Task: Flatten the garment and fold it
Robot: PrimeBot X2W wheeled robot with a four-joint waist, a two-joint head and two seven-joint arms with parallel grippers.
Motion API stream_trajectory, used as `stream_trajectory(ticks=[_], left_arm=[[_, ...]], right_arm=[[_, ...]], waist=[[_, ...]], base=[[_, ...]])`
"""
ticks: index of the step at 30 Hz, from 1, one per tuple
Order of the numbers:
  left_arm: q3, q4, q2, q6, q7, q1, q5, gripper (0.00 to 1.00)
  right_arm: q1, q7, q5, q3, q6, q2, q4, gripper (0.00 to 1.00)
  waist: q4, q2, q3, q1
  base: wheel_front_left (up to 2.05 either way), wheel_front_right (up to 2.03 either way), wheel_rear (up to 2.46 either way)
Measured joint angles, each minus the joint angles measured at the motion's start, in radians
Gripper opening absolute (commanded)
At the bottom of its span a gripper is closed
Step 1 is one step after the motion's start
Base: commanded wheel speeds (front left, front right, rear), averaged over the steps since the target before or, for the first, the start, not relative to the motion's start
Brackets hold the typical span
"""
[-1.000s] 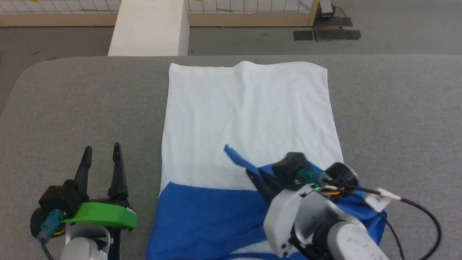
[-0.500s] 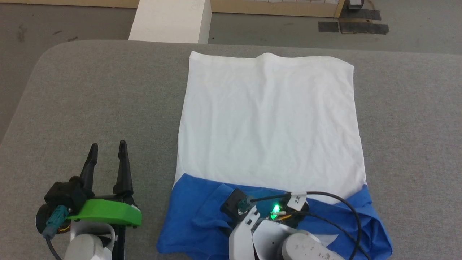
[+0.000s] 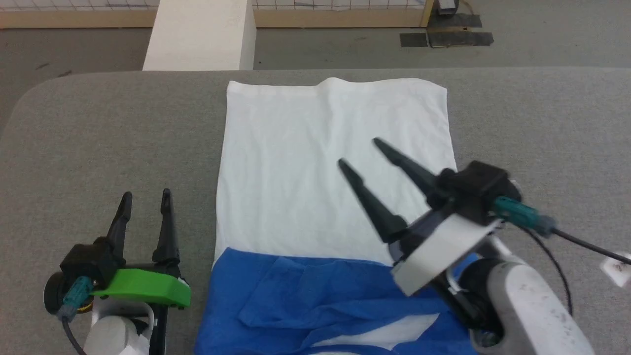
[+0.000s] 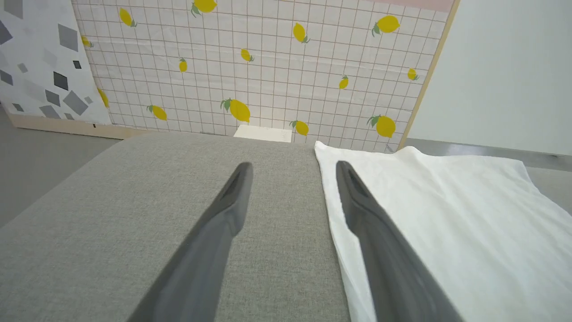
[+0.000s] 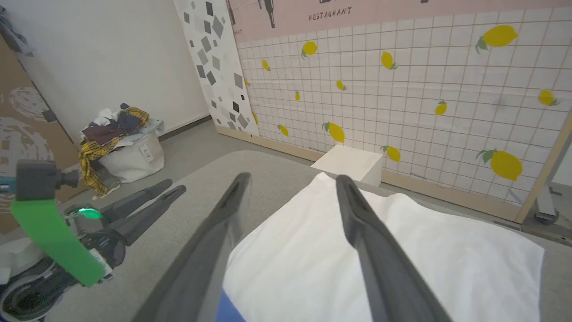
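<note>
The garment [image 3: 325, 172] lies on the grey table, white body spread flat toward the far edge, its blue shoulder part [image 3: 315, 301] bunched and folded over at the near edge. My right gripper [image 3: 357, 154] hangs open above the white body, fingers pointing up and to the left, with nothing between them. My left gripper [image 3: 145, 196] is open over bare table left of the garment. In the left wrist view the white cloth [image 4: 447, 223] sits just right of my left gripper [image 4: 292, 166]. The right wrist view looks over the white cloth [image 5: 380, 255] past my right gripper [image 5: 292, 179].
The grey table [image 3: 98, 133] has free room on both sides of the garment. A white block [image 3: 199, 34] stands on the floor beyond the far edge, before a lemon-patterned wall [image 4: 268, 67]. A bag of clothes [image 5: 123, 143] sits on the floor to the left.
My right gripper has let go of the blue sleeve, opened and risen over the white body. The blue part now lies folded at the near edge. The head camera shifted; the left gripper stayed.
</note>
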State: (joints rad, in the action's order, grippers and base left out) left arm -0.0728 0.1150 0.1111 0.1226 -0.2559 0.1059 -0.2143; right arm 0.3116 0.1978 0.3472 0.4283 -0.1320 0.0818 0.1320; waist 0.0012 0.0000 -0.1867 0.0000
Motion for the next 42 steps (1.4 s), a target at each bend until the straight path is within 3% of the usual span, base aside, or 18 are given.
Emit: stream_trajectory(ticks=[8,13,21,30,36,42], left_arm=[[0.089,-0.016,0.084,0.001,0.074,0.165,0.02,1.0],[0.17,0.016,0.171,0.001,0.158,0.346,0.002,1.0],[0.287,0.131,0.329,0.003,0.408,0.609,-0.166,1.0],[0.28,0.239,0.452,-0.001,0.788,0.798,-0.279,1.0],[0.264,0.237,0.509,-0.072,0.998,0.843,-0.3,1.0],[0.258,0.192,0.562,-0.151,1.131,0.869,-0.283,1.0]], right_arm=[[-0.106,-0.121,-0.173,-0.307,0.0,-0.003,0.118,1.0],[-0.129,-0.172,-0.211,-0.393,0.0,-0.015,0.106,1.0],[-0.127,-0.209,-0.205,-0.412,0.0,-0.028,0.054,1.0],[-0.121,-0.236,-0.145,-0.383,0.0,-0.029,0.016,1.0],[-0.117,-0.252,-0.125,-0.369,0.0,-0.029,0.015,1.0],[-0.104,-0.267,-0.107,-0.357,0.0,-0.029,0.015,1.0]], waist=[[-0.047,0.0,-0.051,0.0],[-0.07,0.0,-0.113,0.0],[-0.13,0.0,-0.215,0.0001],[-0.235,0.0,-0.306,0.0001],[-0.289,0.0,-0.369,0.0001],[-0.324,0.0,-0.43,0.0001]], base=[[0.0,0.0,0.0],[0.0,0.0,0.0],[0.0,0.0,0.0],[0.0,0.0,0.0],[0.0,0.0,0.0],[0.0,0.0,0.0]])
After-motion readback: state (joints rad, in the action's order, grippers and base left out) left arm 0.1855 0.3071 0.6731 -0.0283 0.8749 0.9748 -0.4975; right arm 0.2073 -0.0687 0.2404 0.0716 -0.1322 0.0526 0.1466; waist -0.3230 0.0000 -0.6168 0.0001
